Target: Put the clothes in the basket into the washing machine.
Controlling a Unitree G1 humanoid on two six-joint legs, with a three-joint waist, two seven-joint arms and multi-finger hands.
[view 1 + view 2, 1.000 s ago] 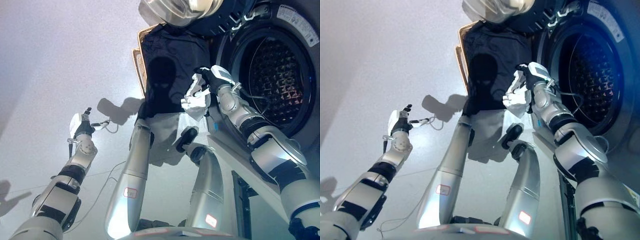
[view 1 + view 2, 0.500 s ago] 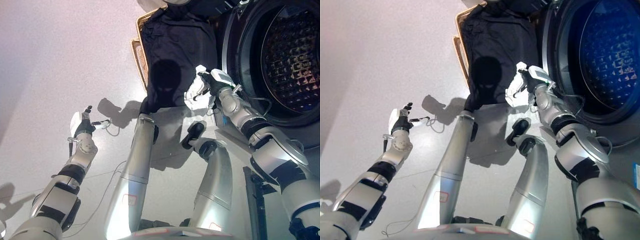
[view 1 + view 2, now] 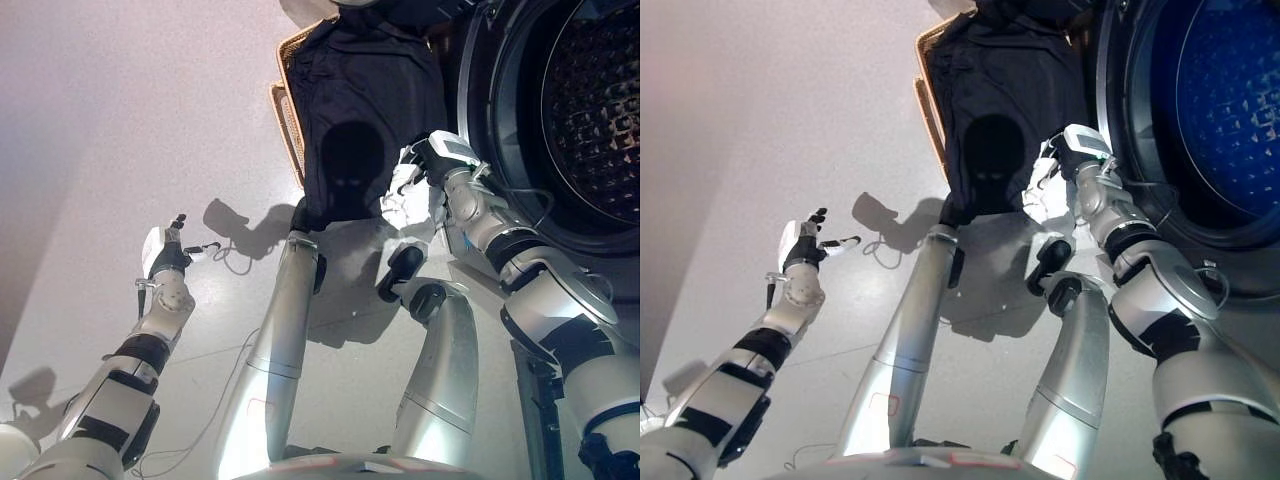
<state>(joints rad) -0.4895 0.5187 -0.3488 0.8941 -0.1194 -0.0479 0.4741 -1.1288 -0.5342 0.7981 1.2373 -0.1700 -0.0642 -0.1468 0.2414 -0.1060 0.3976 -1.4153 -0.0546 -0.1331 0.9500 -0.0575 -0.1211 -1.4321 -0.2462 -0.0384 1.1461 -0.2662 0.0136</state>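
Gripping one white cloth (image 3: pixel 405 205), right hand (image 3: pixel 425 165) fingers curled; left hand (image 3: pixel 165 255) fingers spread, empty

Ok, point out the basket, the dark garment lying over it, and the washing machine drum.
basket (image 3: pixel 287 110): left eye view, on its woven side wall at the left.
dark garment (image 3: pixel 365 90): left eye view, mid-cloth.
washing machine drum (image 3: pixel 595 110): left eye view, on the perforated inner wall.

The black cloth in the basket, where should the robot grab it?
Best at the near, lower edge of the black cloth, coming from the washer side. That edge spills over the basket rim close to the right hand, and loose folds there should pinch easily. The left hand hangs far off, open.
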